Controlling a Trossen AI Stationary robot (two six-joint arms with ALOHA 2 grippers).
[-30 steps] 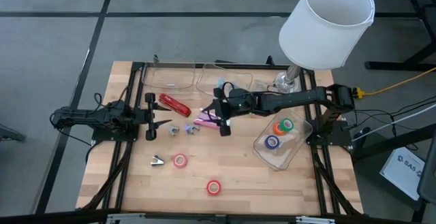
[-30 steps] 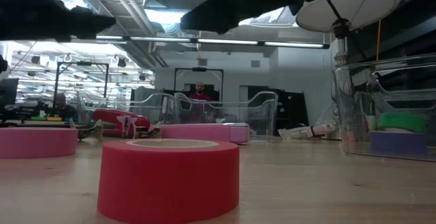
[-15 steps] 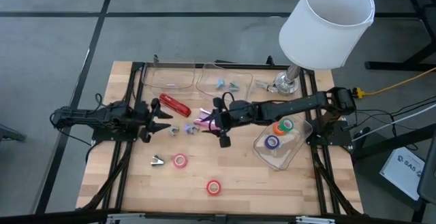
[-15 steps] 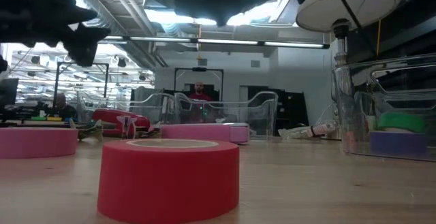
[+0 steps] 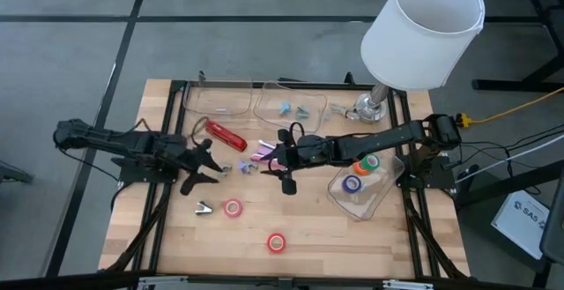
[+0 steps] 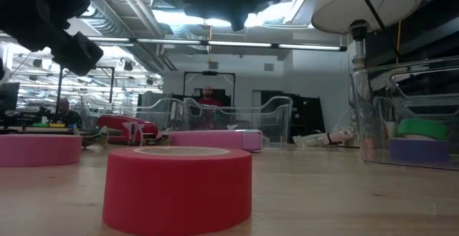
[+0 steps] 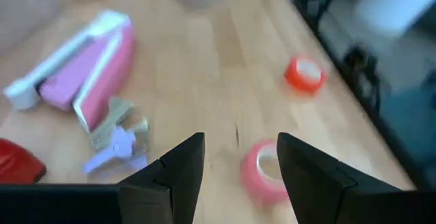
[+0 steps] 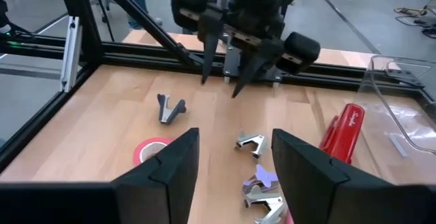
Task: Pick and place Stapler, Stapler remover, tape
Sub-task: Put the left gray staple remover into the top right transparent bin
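Note:
A red stapler (image 5: pixel 226 135) and a pink stapler (image 5: pixel 263 153) lie flat on the wooden table, with small staple removers (image 5: pixel 225 168) between them and one more (image 5: pixel 204 208) nearer the front. A pink tape roll (image 5: pixel 233 207) and a red one (image 5: pixel 277 242) lie flat toward the near edge. My left gripper (image 5: pixel 210 165) hovers open above the table left of the removers; its wrist view shows the pink stapler (image 7: pixel 75 64) and the pink tape (image 7: pixel 266 173) ahead of the gripper (image 7: pixel 238 163). My right gripper (image 5: pixel 271 159) hovers open over the pink stapler, facing the left gripper (image 8: pixel 231 47).
A clear bin (image 5: pixel 379 197) at the right holds green, orange and blue tape rolls. Two clear trays (image 5: pixel 220 100) stand along the far edge, one with staple removers in it. A lamp (image 5: pixel 423 30) rises at the far right. Black frame rails (image 5: pixel 159 219) border the table.
My left gripper has swung a little toward the table's near edge, rolling and tipping its fingers downward. My right gripper has shifted toward the near edge and rolled slightly. Both have stayed open. Nothing on the table has moved.

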